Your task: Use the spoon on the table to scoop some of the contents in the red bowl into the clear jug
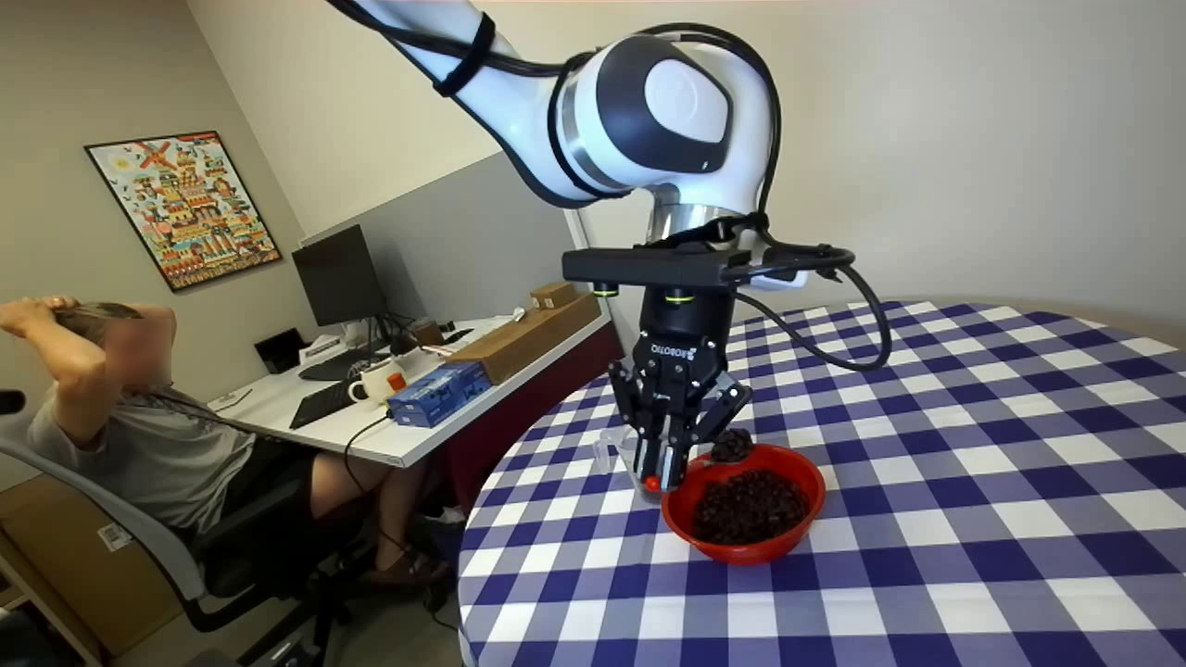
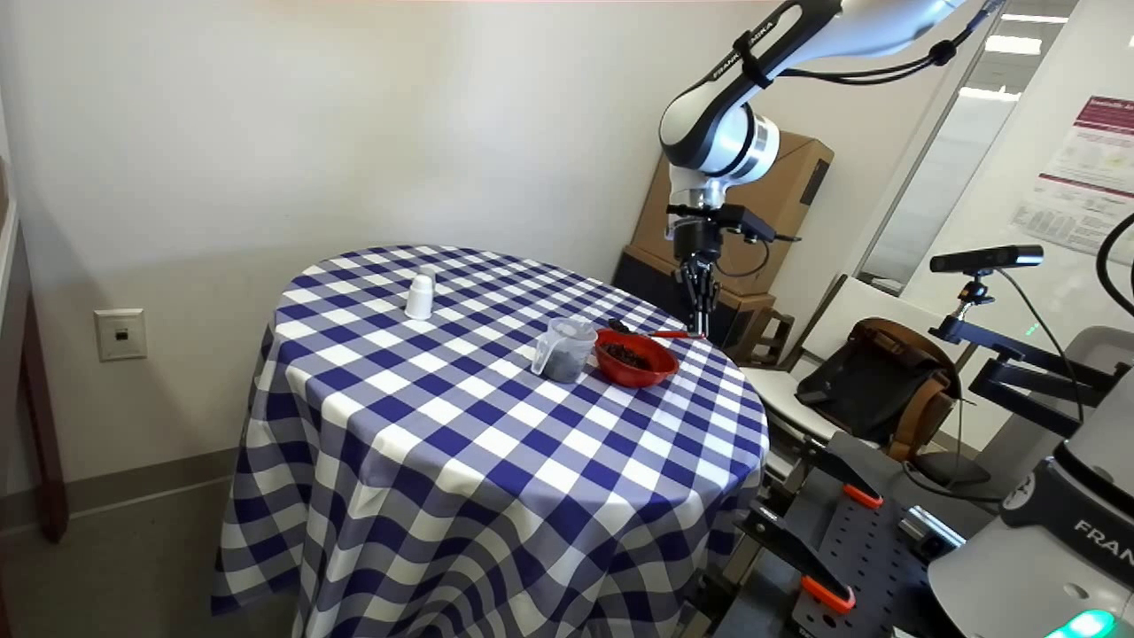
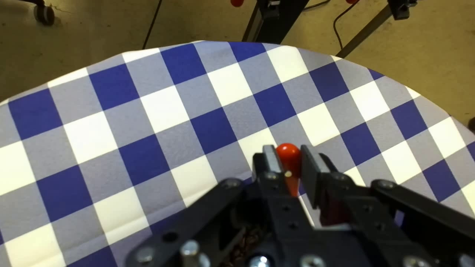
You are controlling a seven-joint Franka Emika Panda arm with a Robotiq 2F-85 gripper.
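Note:
My gripper (image 1: 660,468) is shut on the red-orange handle of the spoon (image 2: 676,334). The handle's rounded end sticks out between the fingertips in the wrist view (image 3: 288,154). The spoon's bowl carries a heap of dark pieces (image 1: 732,446) above the red bowl's rim. The red bowl (image 1: 749,554) stands on the checkered table (image 1: 927,556) with a heap of dark brownish-red contents (image 1: 752,507) inside. The clear jug (image 2: 567,341) stands beside the red bowl, with something dark in its lower part. In an exterior view the gripper partly hides the jug (image 1: 607,454).
White cups (image 2: 421,297) stand on the table farther from the arm. A desk (image 1: 371,435) with boxes and a monitor is beside the table, and a person (image 1: 167,445) sits there. A camera on a stand (image 2: 986,259) is near the robot's base.

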